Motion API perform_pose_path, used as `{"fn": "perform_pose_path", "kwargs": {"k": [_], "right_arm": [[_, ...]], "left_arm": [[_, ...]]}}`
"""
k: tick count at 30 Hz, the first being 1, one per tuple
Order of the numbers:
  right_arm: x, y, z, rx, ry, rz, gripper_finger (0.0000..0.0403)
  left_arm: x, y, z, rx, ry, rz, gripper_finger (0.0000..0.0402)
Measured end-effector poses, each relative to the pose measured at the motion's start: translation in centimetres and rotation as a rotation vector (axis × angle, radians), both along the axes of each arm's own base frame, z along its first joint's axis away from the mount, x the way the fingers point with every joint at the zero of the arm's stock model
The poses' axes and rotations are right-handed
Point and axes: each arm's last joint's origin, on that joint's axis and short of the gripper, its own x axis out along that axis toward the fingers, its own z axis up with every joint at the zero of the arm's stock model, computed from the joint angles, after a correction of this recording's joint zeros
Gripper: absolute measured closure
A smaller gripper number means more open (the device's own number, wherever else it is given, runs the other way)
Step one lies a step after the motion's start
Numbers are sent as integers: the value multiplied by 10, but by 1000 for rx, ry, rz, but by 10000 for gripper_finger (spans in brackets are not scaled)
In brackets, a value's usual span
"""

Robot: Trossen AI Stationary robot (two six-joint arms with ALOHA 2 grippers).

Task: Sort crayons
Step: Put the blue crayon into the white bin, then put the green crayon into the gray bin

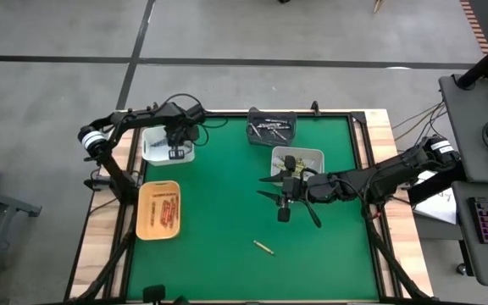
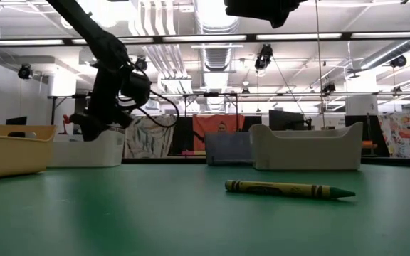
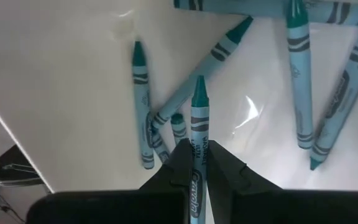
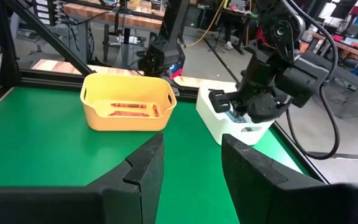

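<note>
My left gripper (image 1: 174,152) hangs over the white bin (image 1: 155,146) at the table's far left, shut on a teal crayon (image 3: 199,115). Several more teal crayons (image 3: 303,93) lie flat on that bin's floor. A yellow-green crayon (image 2: 287,189) lies alone on the green mat (image 1: 263,247), toward the near edge. My right gripper (image 1: 280,193) stays open above the table's middle, clear of everything, and its fingers (image 4: 145,168) frame empty mat. It appears dark at the low view's top edge (image 2: 262,8). My left gripper pinches the teal crayon's wrapped shaft (image 3: 197,163) between its two fingers. It comes from above, pointing steeply down into the white bin. The crayon lies along the fingers, and its pointed end (image 3: 199,84) sticks out past the fingertips toward the bin floor.
An orange-yellow bin (image 1: 158,209) with red crayons stands at the near left. A dark bin (image 1: 271,127) with pale crayons stands at the far middle. Just nearer than that is a beige bin (image 1: 297,159) with yellow crayons. Bare mat lies toward the near edge.
</note>
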Motion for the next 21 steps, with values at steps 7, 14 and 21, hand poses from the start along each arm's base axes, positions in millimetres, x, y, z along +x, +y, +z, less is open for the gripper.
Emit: {"fn": "perform_pose_path", "kwargs": {"k": [7, 14, 21], "right_arm": [[0, 0, 0, 0, 0, -2, 253], [0, 0, 0, 34, -2, -9, 251], [-1, 0, -5, 129, 27, -28, 248]], "left_arm": [[0, 4, 0, 33, -32, 65, 376], [-1, 4, 0, 56, -37, 108, 343], [-2, -2, 14, 129, -114, 268, 338]]}}
